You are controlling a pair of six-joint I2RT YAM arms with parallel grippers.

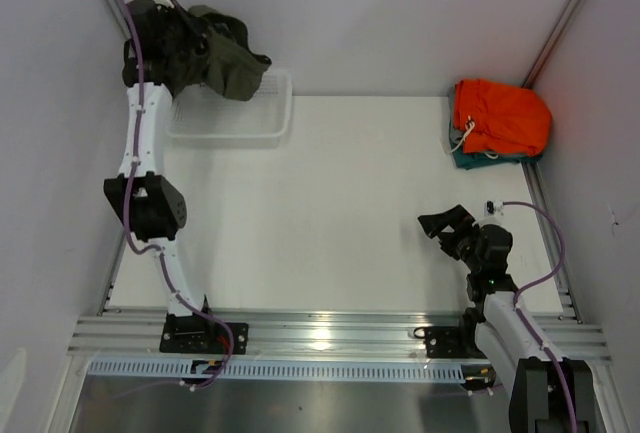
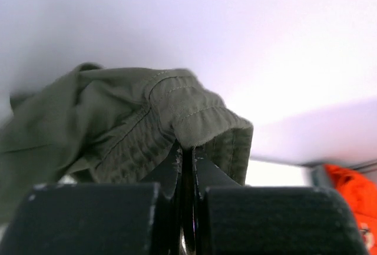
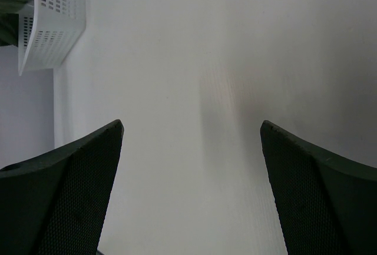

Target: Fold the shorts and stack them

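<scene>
The olive-green shorts (image 1: 225, 58) hang bunched in the air at the far left, above the white basket (image 1: 268, 118). My left gripper (image 1: 178, 35) is shut on a fold of them. In the left wrist view the shorts (image 2: 135, 119) drape over the closed fingertips (image 2: 203, 172). My right gripper (image 1: 445, 225) is open and empty, low over the bare table at the right. The right wrist view shows its two fingers (image 3: 76, 190) spread wide with only table between them.
The white perforated basket also shows at the top left of the right wrist view (image 3: 50, 13). Folded bright orange shorts (image 1: 500, 118) lie on a teal garment (image 1: 470, 160) at the far right corner. Walls close in on both sides.
</scene>
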